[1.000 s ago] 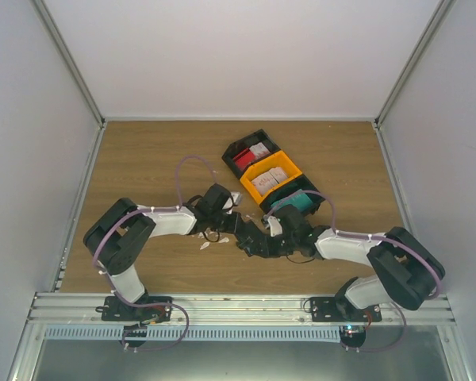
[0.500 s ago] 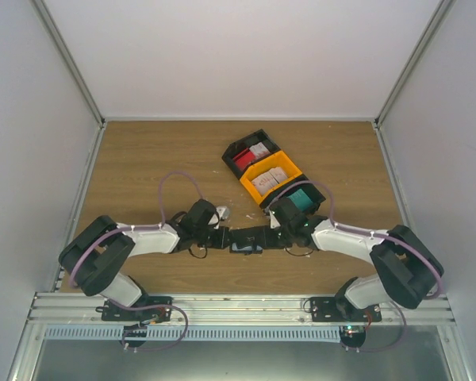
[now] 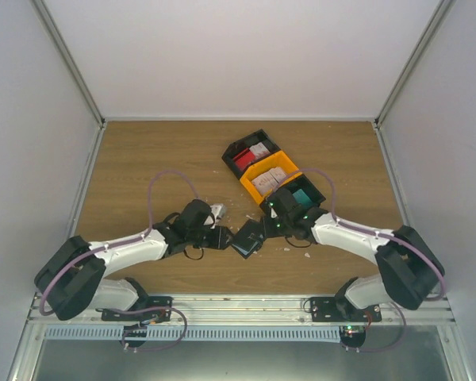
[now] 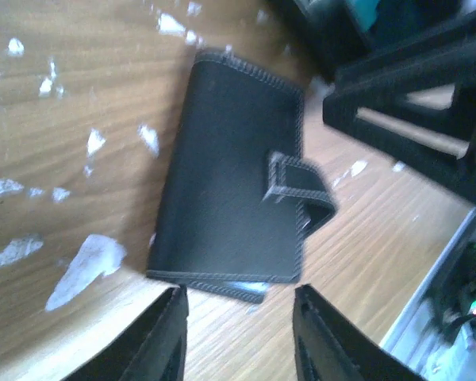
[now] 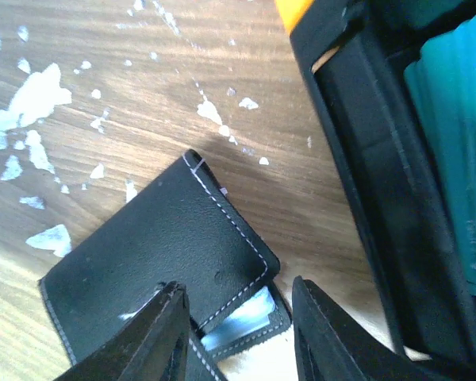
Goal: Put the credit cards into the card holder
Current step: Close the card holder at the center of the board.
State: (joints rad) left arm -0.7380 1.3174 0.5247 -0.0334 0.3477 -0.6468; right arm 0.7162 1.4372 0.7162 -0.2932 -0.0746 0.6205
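From above, the card holder (image 3: 248,238) lies folded shut on the table (image 3: 143,159) between your left gripper (image 3: 224,236) and right gripper (image 3: 266,227), probably so each can work a flap. The credit cards (image 3: 266,182) sit in the bins (image 3: 293,168).

Left wrist: your fingers (image 4: 170,337) stand parted and empty, the card holder just beyond them.

Right wrist: the fingers (image 5: 165,333) straddle its corner, and you cannot tell whether they pinch it.

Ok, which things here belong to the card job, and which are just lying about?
Job: card holder; red cards, whitish cards, teal cards.
Lying about: white crumbs; yellow bin and black bins, which only store the cards.
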